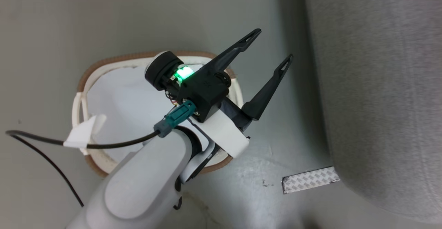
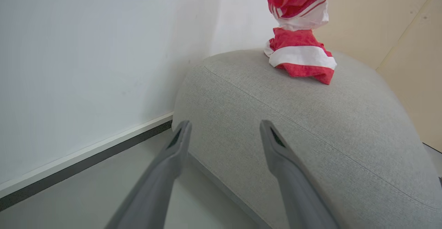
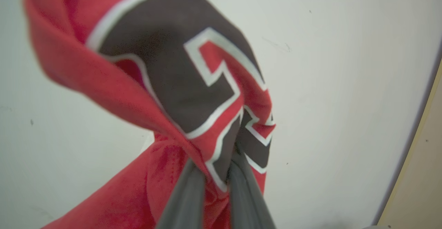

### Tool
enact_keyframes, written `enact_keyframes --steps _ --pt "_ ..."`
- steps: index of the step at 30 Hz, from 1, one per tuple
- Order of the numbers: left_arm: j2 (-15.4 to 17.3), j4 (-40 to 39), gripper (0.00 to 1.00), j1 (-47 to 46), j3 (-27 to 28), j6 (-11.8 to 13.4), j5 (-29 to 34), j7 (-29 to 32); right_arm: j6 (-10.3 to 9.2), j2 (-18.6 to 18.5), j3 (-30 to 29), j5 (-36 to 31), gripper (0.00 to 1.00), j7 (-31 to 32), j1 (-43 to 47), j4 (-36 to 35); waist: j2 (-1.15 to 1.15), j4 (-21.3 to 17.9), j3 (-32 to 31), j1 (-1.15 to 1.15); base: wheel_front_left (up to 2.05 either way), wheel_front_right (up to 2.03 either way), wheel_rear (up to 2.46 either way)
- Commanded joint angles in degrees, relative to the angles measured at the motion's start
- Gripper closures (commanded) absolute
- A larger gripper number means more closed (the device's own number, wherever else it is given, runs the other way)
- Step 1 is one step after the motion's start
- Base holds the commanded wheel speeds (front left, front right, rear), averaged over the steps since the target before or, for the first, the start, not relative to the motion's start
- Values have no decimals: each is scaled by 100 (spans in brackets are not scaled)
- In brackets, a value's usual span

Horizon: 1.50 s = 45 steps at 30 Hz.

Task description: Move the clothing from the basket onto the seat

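The red clothing (image 3: 165, 94) with white stripes and a dark number patch is pinched between my right gripper's (image 3: 215, 173) two fingers. In the left wrist view the clothing (image 2: 300, 54) hangs down with its lower folds resting on the light-grey seat (image 2: 310, 125). My left gripper (image 1: 274, 47) stands open and empty above the floor, between the basket (image 1: 86, 80) and the seat (image 1: 380, 84). In its own view the left gripper (image 2: 224, 129) points at the seat's rounded end. The basket holds a white sheet (image 1: 121, 101).
A strip of patterned tape (image 1: 309, 180) lies on the grey floor by the seat's corner. A black cable (image 1: 41, 142) with a white tag runs across the basket to my left arm. A white wall (image 2: 86, 66) with a dark baseboard stands behind the seat.
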Motion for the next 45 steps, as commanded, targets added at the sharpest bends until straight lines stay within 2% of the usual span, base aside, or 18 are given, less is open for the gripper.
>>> enact_keyframes --steps 1,4,13,20,21,23,24,25,36,41,45 --pt "20 -13 0 2 -3 13 51 -39 -15 -42 -58 -72 100 14 -60 220 0 139 171 -1 0 0 0" --pt "42 -34 0 -9 -14 32 64 -1 -15 -1 -167 -199 100 -50 64 777 0 161 270 -1 0 0 0" --pt "76 -82 0 87 -42 142 24 65 -15 433 -421 -525 100 -280 699 2450 0 174 311 -1 0 0 0" --pt "150 -67 0 292 -6 212 -107 26 -15 725 -523 -641 100 -518 921 3199 0 122 23 -1 0 0 0" --pt "156 -68 0 313 2 225 -128 21 -14 783 -504 -654 93 -542 932 3260 0 109 -32 -1 0 0 0" --pt "177 -61 0 360 4 232 -141 -2 -15 836 -431 -708 52 -592 947 3332 0 85 -164 -1 0 0 0" --pt "185 -57 0 390 13 242 -161 -15 -15 837 -410 -733 4 -637 982 3359 0 71 -240 -1 0 0 0" --pt "192 -47 0 415 21 244 -187 -33 -15 851 -395 -755 0 -661 1020 3397 0 57 -318 -1 0 0 0" --pt "364 86 0 1078 220 407 -507 -401 -15 989 83 -857 0 -873 1731 3402 0 -10 -1241 -1 0 0 0" --pt "492 166 0 1577 373 560 -722 -644 -15 1026 378 -694 0 -952 2451 2989 0 68 -1727 -1 0 0 0" --pt "623 190 0 1975 522 702 -800 -830 -15 991 560 -614 0 -962 3095 2393 0 156 -2080 -1 0 0 0"
